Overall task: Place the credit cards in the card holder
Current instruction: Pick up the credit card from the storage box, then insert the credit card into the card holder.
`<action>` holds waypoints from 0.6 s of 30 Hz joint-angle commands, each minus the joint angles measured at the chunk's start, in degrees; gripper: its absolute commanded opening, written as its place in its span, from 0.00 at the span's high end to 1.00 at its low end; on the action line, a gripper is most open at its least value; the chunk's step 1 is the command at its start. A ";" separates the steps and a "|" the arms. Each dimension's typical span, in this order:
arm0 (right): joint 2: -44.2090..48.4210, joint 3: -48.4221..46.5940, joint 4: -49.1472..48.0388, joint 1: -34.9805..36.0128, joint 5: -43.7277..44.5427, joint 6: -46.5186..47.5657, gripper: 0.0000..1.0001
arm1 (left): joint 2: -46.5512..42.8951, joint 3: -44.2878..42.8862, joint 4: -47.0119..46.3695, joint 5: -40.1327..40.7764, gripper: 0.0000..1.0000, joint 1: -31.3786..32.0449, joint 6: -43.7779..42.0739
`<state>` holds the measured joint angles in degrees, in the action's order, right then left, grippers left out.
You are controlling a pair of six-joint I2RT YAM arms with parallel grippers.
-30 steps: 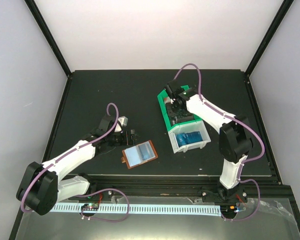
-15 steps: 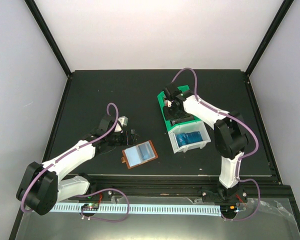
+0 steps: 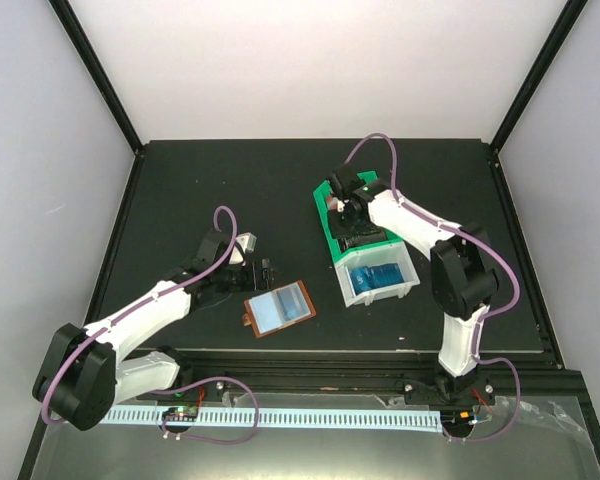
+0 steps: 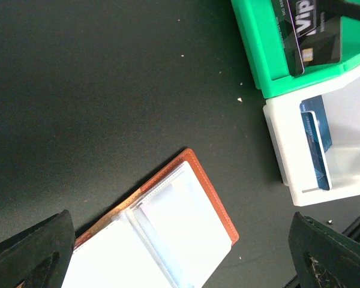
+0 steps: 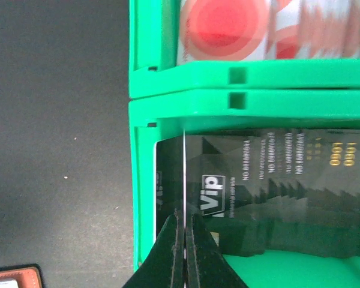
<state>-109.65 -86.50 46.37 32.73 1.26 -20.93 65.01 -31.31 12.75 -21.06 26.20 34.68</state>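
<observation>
The right jaws are clamped on the edge of a black credit card point(image 5: 183, 168) standing in the green tray point(image 5: 186, 102), right of centre in the top view. The left jaws stand wide apart over the open brown card holder point(image 3: 278, 308), which lies on the worktop point(image 3: 230, 190) at lower centre.

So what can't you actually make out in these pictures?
Right wrist view: the pinched card shows only its edge, held in the right gripper; face unseen.
Right wrist view: the red-and-white card is blurred and cut off by the top edge.
Left wrist view: the blue cards overlap on edge; count unclear.
</observation>
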 commanded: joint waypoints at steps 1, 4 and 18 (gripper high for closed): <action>6.56 -0.16 -0.06 0.14 7.18 -0.90 0.99 | -1.40 0.02 -0.08 0.21 0.01 -0.49 0.41; 10.59 1.17 -0.84 0.14 4.69 -0.03 0.99 | -2.78 0.10 0.61 0.62 0.01 -0.53 0.39; 18.68 22.92 -23.49 9.29 -32.55 -7.06 0.99 | -11.53 5.16 5.04 -1.03 0.22 0.34 4.22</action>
<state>-90.80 -68.29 32.60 38.41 -20.51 -23.14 55.81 -27.86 16.01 -20.86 26.22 36.62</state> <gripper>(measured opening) 0.011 0.832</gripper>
